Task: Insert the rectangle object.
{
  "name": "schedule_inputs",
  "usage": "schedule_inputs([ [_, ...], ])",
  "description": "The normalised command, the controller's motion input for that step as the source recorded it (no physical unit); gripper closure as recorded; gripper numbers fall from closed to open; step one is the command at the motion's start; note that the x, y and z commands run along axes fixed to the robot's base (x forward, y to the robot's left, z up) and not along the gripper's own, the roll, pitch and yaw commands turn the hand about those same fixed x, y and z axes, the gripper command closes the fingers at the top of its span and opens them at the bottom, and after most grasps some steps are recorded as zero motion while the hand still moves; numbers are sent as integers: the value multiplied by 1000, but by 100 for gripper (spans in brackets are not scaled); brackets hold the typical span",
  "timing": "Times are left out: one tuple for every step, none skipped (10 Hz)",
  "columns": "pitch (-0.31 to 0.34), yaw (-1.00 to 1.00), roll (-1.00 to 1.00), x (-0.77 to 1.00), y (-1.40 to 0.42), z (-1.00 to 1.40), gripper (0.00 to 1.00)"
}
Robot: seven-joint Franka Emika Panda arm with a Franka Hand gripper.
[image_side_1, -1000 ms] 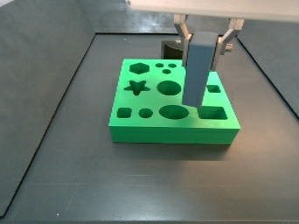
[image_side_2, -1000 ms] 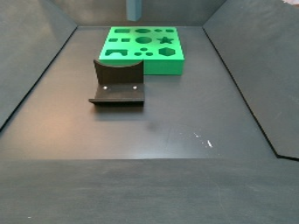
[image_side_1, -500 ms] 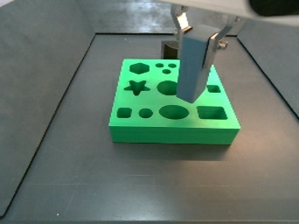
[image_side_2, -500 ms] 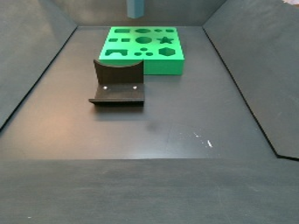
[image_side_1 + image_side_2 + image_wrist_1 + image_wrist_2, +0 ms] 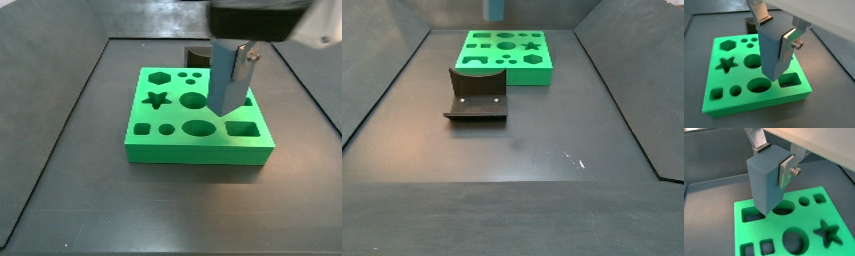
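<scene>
The rectangle object (image 5: 774, 50) is a slim grey-blue bar. My gripper (image 5: 776, 30) is shut on its upper part. It also shows in the other wrist view (image 5: 764, 183) and in a side view (image 5: 230, 80). It hangs over the green board (image 5: 201, 150), its lower end above the surface between the large round hole and the rectangular hole (image 5: 242, 128). The rectangular hole also shows in both wrist views (image 5: 789, 79) (image 5: 751, 215) and is empty. In a side view only the bar's lower end (image 5: 494, 10) shows above the board (image 5: 509, 50).
The fixture (image 5: 476, 95), dark with a curved notch, stands on the dark floor beside the board; in a side view it is behind the board (image 5: 198, 52). The board has star, hexagon, round and oval holes. Raised walls border the floor.
The gripper with the bar has shifted a little towards the board's middle and the bar has turned. The wrist has turned and now blocks more of a side view.
</scene>
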Motion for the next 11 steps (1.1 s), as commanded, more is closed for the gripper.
schedule_inputs([
  [104,-717,201,26,-43,0,100],
  [60,0,194,-174,0,-126,100],
  [69,-106,197,-17,-180,-194,100],
  [0,-966,0,120,0,-223,100],
  [0,-1000,0,34,9,-269,100],
  [31,-951,34,29,51,-371,100],
  [157,-611,0,397,126,-377,100],
  [259,-366,-29,620,174,-291,100],
  [163,-426,-104,649,143,-151,100],
  [127,-511,-126,589,143,-117,100],
  [184,-486,-121,537,140,-100,100],
])
